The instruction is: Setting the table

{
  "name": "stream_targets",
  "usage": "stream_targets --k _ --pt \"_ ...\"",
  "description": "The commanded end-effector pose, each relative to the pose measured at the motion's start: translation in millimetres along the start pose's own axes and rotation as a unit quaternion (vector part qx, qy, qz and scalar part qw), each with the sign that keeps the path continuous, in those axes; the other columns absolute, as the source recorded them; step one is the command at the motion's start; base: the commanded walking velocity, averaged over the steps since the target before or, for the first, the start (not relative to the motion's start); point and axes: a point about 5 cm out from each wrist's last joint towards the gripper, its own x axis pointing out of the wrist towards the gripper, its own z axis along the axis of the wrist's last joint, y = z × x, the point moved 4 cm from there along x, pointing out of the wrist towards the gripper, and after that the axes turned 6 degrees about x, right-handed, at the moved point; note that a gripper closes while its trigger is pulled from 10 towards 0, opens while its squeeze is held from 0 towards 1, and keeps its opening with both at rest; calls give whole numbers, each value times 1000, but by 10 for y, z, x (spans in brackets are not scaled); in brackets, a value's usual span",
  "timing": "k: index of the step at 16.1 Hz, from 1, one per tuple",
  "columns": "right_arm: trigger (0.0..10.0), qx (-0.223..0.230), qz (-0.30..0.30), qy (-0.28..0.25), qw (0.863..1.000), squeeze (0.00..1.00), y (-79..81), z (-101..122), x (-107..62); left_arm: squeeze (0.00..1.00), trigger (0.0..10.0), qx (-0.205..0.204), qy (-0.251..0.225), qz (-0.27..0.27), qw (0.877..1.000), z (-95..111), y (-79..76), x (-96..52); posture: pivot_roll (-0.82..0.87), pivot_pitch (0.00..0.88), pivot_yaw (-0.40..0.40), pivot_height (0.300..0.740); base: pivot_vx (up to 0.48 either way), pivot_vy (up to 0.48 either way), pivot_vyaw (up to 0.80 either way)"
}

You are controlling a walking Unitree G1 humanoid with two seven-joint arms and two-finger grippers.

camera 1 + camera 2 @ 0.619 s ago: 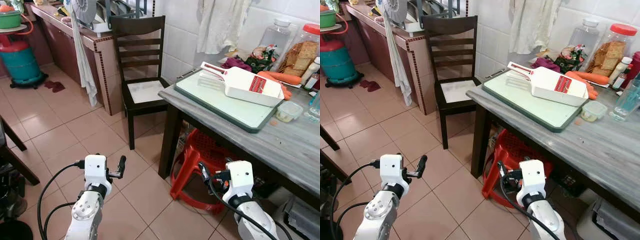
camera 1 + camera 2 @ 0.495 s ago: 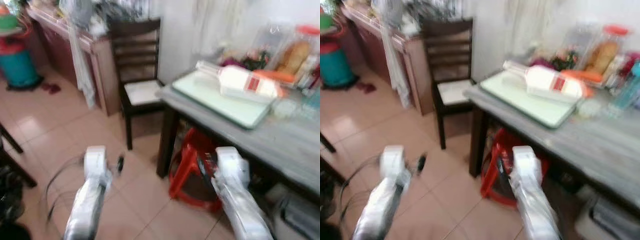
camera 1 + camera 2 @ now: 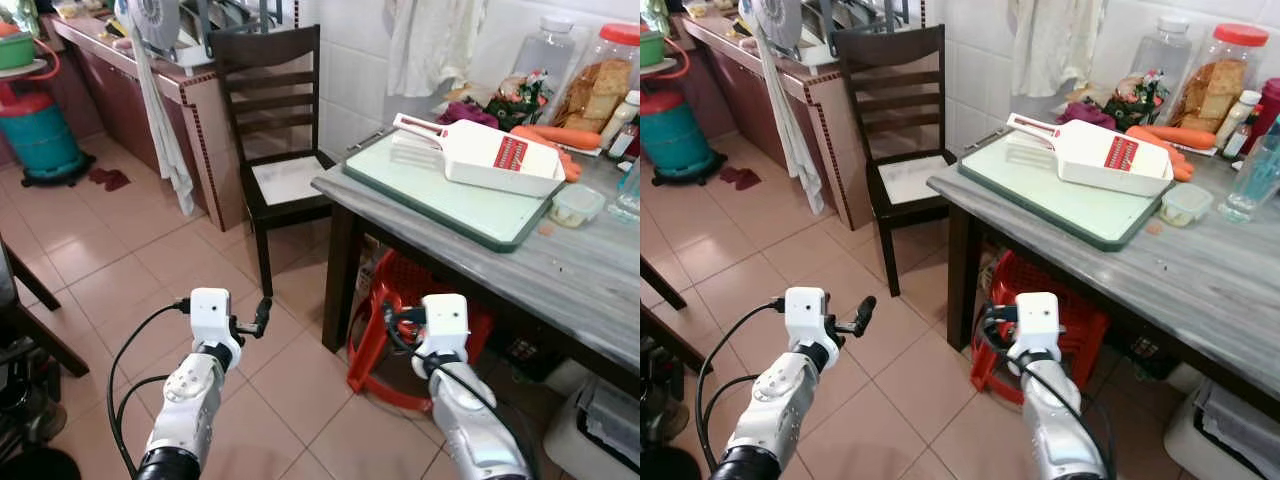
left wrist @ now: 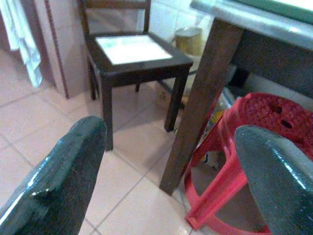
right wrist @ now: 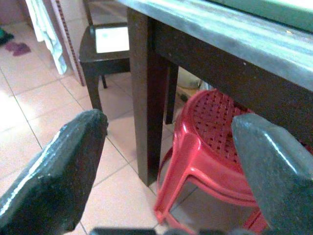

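A grey-topped table (image 3: 560, 285) stands at the right. On it lie a pale green cutting board (image 3: 440, 205), a white slicer with a red blade insert (image 3: 490, 160), carrots (image 3: 550, 137), a small lidded tub (image 3: 577, 205) and a drinking glass (image 3: 1257, 180). My left gripper (image 3: 256, 320) hovers high over the floor tiles, left of the table leg, open and empty. My right gripper (image 3: 392, 318) is also open and empty, held about level with the table edge, with a red plastic stool (image 3: 400, 300) below and ahead. Both wrist views look between spread fingers (image 4: 73, 161) (image 5: 73, 161) toward the table leg.
A dark wooden chair (image 3: 285, 180) stands against the tiled wall beside the table. A counter (image 3: 190, 90) with a hanging towel (image 3: 160, 110) and a teal gas cylinder (image 3: 40, 130) sit at the back left. Jars (image 3: 610, 95) line the table's back. Dark furniture legs (image 3: 30, 310) stand at left.
The head view blurred and shifted, so the camera moved. Both arms now reach slightly further forward, and their fingers stay spread.
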Motion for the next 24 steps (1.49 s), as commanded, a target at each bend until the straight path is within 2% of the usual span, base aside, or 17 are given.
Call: stream_targets --k 1,2,4,7,9,11,13,14,16,17,18,20,22,23,24 --pt "10000 -20 -19 -22 999 0 -80 85 -34 0 10000 17 -27 -11 999 119 -20 -10 -8 0 13 740 0 0 0" --pt "10000 -22 -17 -50 998 0 -93 175 -97 0 10000 37 -43 -11 998 172 -5 -68 -7 0 12 740 0 0 0" --pt "10000 -37 -24 -62 997 0 -165 205 -224 0 10000 43 -52 -2 998 176 102 -186 -5 0 12 740 0 0 0" --pt "10000 -58 -27 -53 997 0 -245 83 -438 0 10000 55 -33 15 998 51 261 -363 -2 0 23 740 0 0 0" --pt "10000 -60 -42 -39 997 0 -314 -27 -529 0 10000 67 -28 15 997 28 257 -407 13 0 11 740 0 0 0" --pt "10000 -71 -57 -28 995 0 -379 -69 -547 0 10000 64 -27 31 997 47 317 -408 17 0 -7 740 0 0 0" --pt "10000 -51 -102 -9 993 0 -548 -130 -518 0 10000 64 -23 37 997 45 335 -413 17 0 -49 740 0 0 0" --pt "10000 -46 -105 -3 993 0 -553 -151 -489 0 10000 64 -21 37 997 32 339 -415 15 0 -73 740 0 0 0" --pt "10000 -68 -89 11 994 0 -503 -202 -417 0 10000 65 -10 39 997 -19 349 -430 3 0 -85 740 0 0 0" --pt "10000 -55 -98 18 993 0 -522 -231 -414 0 10000 56 -7 42 998 -36 351 -446 12 0 -95 740 0 0 0" --pt "10000 -45 -99 21 994 0 -519 -246 -392 0 10000 53 -5 40 998 -50 322 -447 18 0 -78 740 0 0 0" --pt "10000 -26 -89 4 996 0 -455 -207 -285 0 10000 38 0 40 998 -82 263 -436 55 0 17 740 0 0 0" --pt "10000 -31 -104 -23 994 0 -488 -142 -248 0 10000 25 2 58 998 -81 319 -390 34 0 53 740 0 0 0" --pt "10000 -16 -115 -33 993 0 -539 -102 -275 0 10000 15 2 61 998 -70 314 -363 18 0 41 740 0 0 0" --pt "10000 -48 -88 -64 993 0 -487 85 -345 0 10000 26 -13 32 999 5 195 -304 -6 0 28 740 0 0 0"
